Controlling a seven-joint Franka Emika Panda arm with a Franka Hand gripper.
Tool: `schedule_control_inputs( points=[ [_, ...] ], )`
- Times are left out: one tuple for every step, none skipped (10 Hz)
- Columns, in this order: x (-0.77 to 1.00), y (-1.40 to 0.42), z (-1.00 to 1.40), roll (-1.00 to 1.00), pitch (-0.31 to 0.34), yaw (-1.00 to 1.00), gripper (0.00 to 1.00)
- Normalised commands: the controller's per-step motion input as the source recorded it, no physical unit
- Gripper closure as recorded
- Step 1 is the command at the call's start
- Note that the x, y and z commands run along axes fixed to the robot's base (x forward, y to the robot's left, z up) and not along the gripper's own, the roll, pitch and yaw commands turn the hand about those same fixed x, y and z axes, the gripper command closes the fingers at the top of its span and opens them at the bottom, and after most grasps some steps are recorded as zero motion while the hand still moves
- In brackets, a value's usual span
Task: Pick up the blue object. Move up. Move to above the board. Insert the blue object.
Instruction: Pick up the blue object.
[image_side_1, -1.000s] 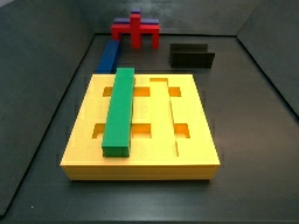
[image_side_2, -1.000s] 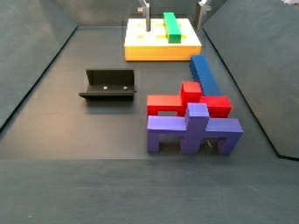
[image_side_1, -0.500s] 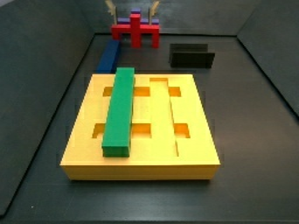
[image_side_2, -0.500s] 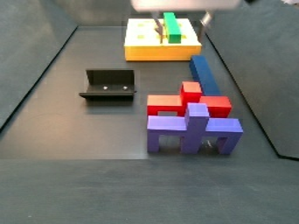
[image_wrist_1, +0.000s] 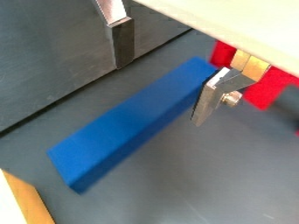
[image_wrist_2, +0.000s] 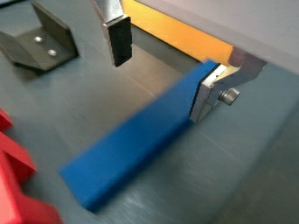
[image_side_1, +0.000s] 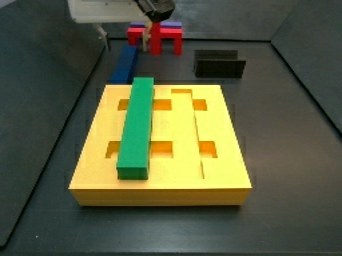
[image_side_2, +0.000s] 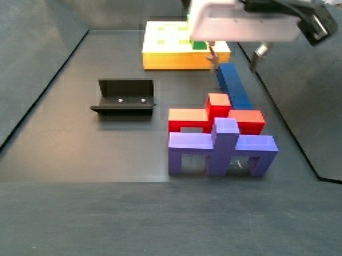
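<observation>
Your claw (image_wrist_1: 163, 70) hangs open above the blue object (image_wrist_1: 135, 122), one finger on each side. The blue object lies on the tabletop (image_side_2: 80, 110) beside the board (image_side_1: 167, 150). Nothing is grasped; all steps remain.

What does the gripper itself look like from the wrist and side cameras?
The gripper has two flat silver plate fingers with dark pads; one carries a small round screw. Side views show a boxy white body with a black part behind. No cables or markings visible.

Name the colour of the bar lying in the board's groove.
Green bar on the yellow board; clearest in a side view.
</observation>
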Motion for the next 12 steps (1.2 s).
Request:
schedule_control_inputs(
  points=[
    [-0.42,0.00,-0.39,0.02,-0.116,-0.25,0.00],
    [-0.44,0.15,-0.30,0.02,-0.067,-0.31,0.00],
    [-0.26,0.14,-0.23,0.00,-0.031,-0.33,0.00],
    [0.00,0.03,-0.14,0.00,0.000,-0.09,0.00],
    [0.19,0.00,-0.05,-0.02,0.000,0.00,0.00],
    [0.33,0.00,-0.02,0.00,0.039,0.03,0.00],
    [0.23,0.00,-0.10,0.00,0.020,0.04,0.00],
    [0.01,0.00,-0.21,-0.01,0.000,0.01,0.00],
    [-0.15,0.00,-0.24,0.00,-0.067,0.00,0.00],
    [-0.01,-0.02,-0.13,-0.03,-0.044,0.00,0.00],
    [0.00,0.00,-0.16,-0.02,-0.029,0.00,0.00],
    [0.00,0.00,-0.20,-0.05,-0.044,0.00,0.00]
  ],
)
